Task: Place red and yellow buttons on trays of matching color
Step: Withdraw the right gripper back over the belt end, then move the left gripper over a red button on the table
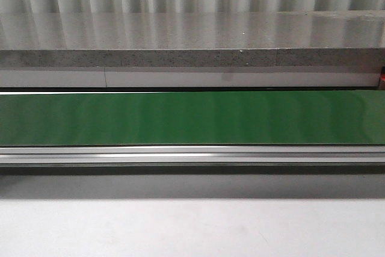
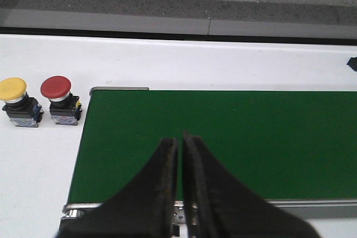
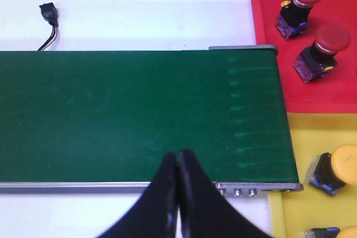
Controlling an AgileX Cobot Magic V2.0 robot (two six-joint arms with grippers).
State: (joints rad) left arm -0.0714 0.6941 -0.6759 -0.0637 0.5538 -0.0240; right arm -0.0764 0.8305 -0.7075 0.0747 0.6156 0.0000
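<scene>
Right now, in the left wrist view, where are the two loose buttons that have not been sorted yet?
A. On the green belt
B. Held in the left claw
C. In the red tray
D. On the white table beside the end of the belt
D. The yellow button and the red button stand side by side on the white table, just off the end of the green belt.

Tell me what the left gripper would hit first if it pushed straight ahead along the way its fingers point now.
Probably the green conveyor belt: the left gripper, fingers nearly closed, hangs over its near edge, aimed across it. Both buttons sit off to the side, outside that line. Its height above the belt is unclear.
</scene>
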